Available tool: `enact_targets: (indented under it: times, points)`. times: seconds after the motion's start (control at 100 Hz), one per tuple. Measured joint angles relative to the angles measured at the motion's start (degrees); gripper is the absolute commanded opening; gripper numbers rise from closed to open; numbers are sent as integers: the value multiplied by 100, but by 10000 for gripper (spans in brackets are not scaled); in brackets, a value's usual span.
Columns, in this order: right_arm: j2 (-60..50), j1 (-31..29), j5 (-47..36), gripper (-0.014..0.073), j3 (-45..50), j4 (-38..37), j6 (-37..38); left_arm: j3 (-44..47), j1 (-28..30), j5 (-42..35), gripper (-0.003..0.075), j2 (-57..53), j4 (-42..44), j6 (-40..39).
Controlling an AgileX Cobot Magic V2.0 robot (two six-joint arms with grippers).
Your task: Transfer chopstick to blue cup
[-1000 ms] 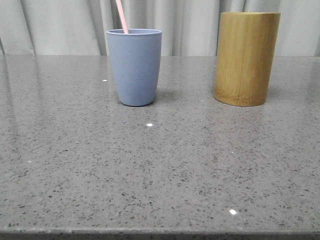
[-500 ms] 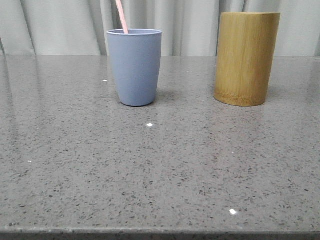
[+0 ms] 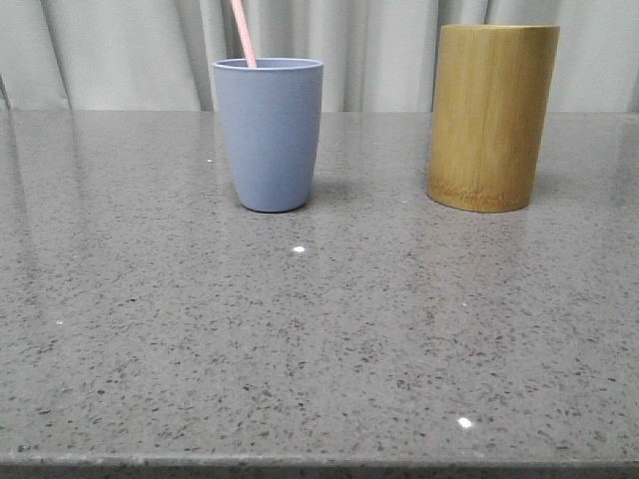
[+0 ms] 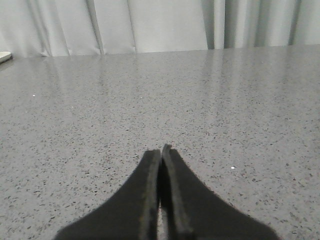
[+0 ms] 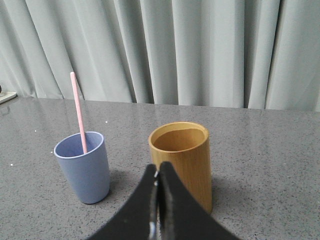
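The blue cup (image 3: 269, 135) stands upright on the grey table at the back, left of centre; it also shows in the right wrist view (image 5: 83, 166). A pale pink chopstick (image 3: 243, 32) stands inside it, leaning against its rim, and rises above it in the right wrist view (image 5: 77, 111). My right gripper (image 5: 158, 170) is shut and empty, held back from the cups, in front of the bamboo cylinder. My left gripper (image 4: 161, 151) is shut and empty over bare table. Neither gripper shows in the front view.
A taller yellow-brown bamboo cylinder (image 3: 492, 117) stands to the right of the blue cup; its inside (image 5: 178, 138) looks empty. The speckled grey table (image 3: 319, 329) reaches to the front edge. Pale curtains (image 5: 200, 50) hang behind.
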Motion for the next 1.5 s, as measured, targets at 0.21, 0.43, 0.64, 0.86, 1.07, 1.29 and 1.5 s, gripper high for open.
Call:
enact_targets:
  times: [0.21, 0.43, 0.64, 0.86, 1.07, 1.29, 1.5]
  points:
    - [0, 0, 0, -57, 0, 0, 0, 0, 0, 0, -19, 0, 0, 0]
    - [0, 0, 0, -57, 0, 0, 0, 0, 0, 0, -19, 0, 0, 0]
    - [0, 0, 0, -57, 12, 0, 0, 0, 0, 0, -19, 0, 0, 0]
    - [0, -169, -403, -57, 415, 0, 0, 0, 0, 0, -19, 0, 0, 3]
    - [-45, -778, -1349, -57, 1046, -147, 0, 0, 0, 0, -19, 0, 0, 3]
    - [-519, -1241, -1658, -57, 1720, -334, 0, 0, 0, 0, -19, 0, 0, 3]
    - [-1010, -1717, -1684, -57, 2323, -358, 0, 0, 0, 0, -19, 0, 0, 3]
